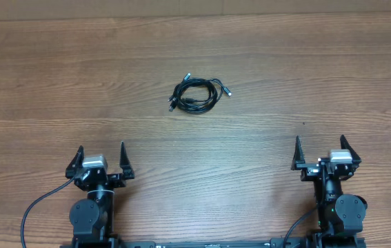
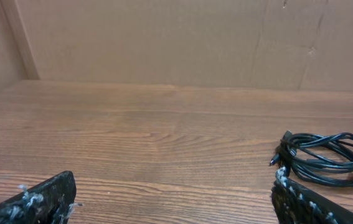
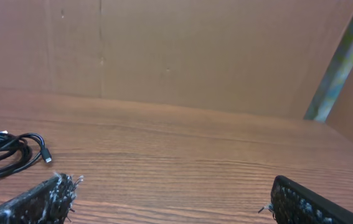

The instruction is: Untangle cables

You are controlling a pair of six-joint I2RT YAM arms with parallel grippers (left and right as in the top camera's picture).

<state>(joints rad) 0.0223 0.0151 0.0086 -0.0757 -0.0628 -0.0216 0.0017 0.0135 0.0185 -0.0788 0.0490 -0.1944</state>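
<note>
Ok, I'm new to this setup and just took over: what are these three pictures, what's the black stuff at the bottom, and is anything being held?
You are looking at two robot arms at a wooden table. The overhead view looks straight down: the left pincer and the right pincer sit at the near edge, both wide open and holding nothing. The other two pictures come from cameras on each wrist, so the dark shapes at their bottom corners are that arm's own fingers. The only loose item is the cables, a small coiled black bundle with plug ends, lying out ahead between the arms, untouched.
</note>
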